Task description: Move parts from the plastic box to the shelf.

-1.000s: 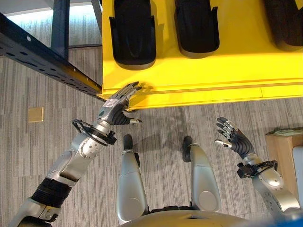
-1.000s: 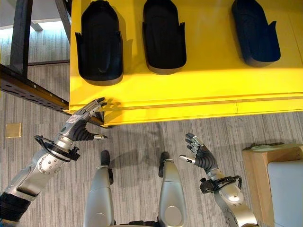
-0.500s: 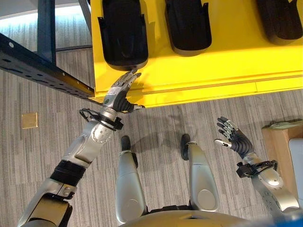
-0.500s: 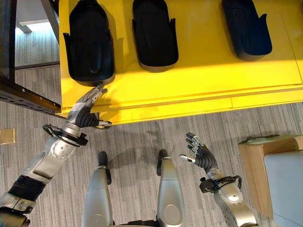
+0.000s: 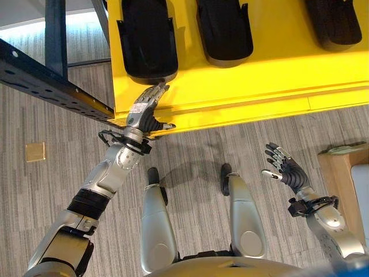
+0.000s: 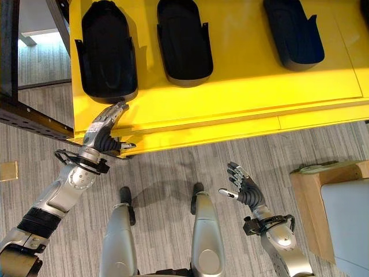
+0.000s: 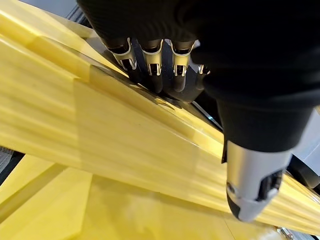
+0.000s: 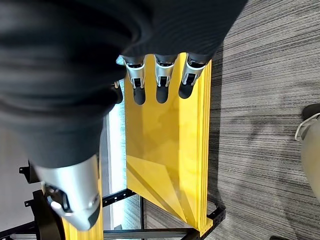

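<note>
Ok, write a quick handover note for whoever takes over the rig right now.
Left hand: open, fingers stretched onto the front edge of the yellow shelf, just short of the nearest black part; it holds nothing.
Right hand: open and empty, over the floor.
At least four black parts lie in a row on the shelf.
Left to do: judging by the empty hands, fetch the next part from the box.

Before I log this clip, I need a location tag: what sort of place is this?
Probably a workshop or storeroom: a yellow shelf holding black parts, a dark metal rack, grey carpet.
</note>
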